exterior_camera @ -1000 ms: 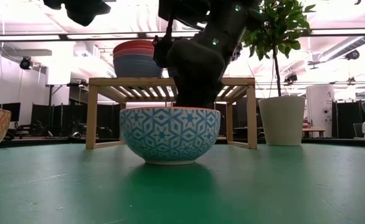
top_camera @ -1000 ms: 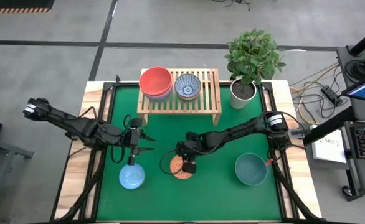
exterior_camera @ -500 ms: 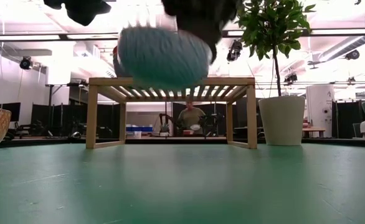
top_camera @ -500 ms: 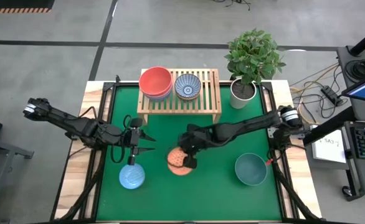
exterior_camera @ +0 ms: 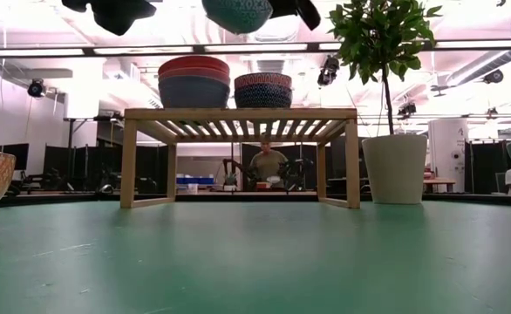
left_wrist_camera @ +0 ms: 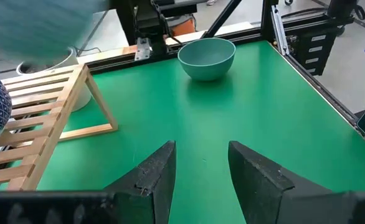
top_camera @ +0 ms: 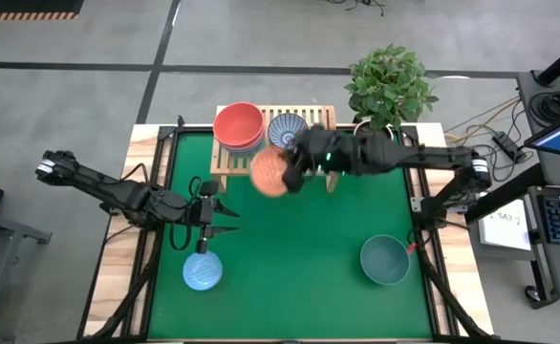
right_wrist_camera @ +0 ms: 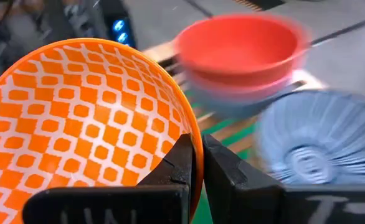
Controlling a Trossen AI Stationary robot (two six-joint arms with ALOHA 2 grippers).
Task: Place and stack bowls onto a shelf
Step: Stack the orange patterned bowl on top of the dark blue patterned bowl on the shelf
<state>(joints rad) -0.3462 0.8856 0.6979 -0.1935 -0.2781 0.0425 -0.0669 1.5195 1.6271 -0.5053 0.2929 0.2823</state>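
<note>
My right gripper (top_camera: 294,172) is shut on a bowl (top_camera: 270,175) that is orange-patterned inside and blue-patterned outside. It holds the bowl high in front of the wooden shelf (top_camera: 320,158); the bowl shows at the top of the low view (exterior_camera: 238,13). On the shelf, a red bowl tops a stack (top_camera: 239,126) beside a blue patterned bowl (top_camera: 287,129). My left gripper (top_camera: 230,218) is open and empty, above the table just beyond a light blue bowl (top_camera: 204,272). A dark teal bowl (top_camera: 385,260) rests on its base at the near right. My right gripper pinches the bowl's rim (right_wrist_camera: 194,127) on the bowl's right side, one finger inside the bowl and one outside. The fingers come from the table's right. The bowl is lifted clear of the table, its opening up.
A white pot with a green plant (top_camera: 373,141) stands at the shelf's right end. The green mat (top_camera: 299,277) lies bare between the two bowls on it. In the room behind the table a person (exterior_camera: 267,161) shows under the shelf.
My right gripper has lifted the orange-patterned bowl off the middle of the mat and carried it up and toward the far edge, to just in front of the shelf. The bowl has stayed in its hold throughout.
</note>
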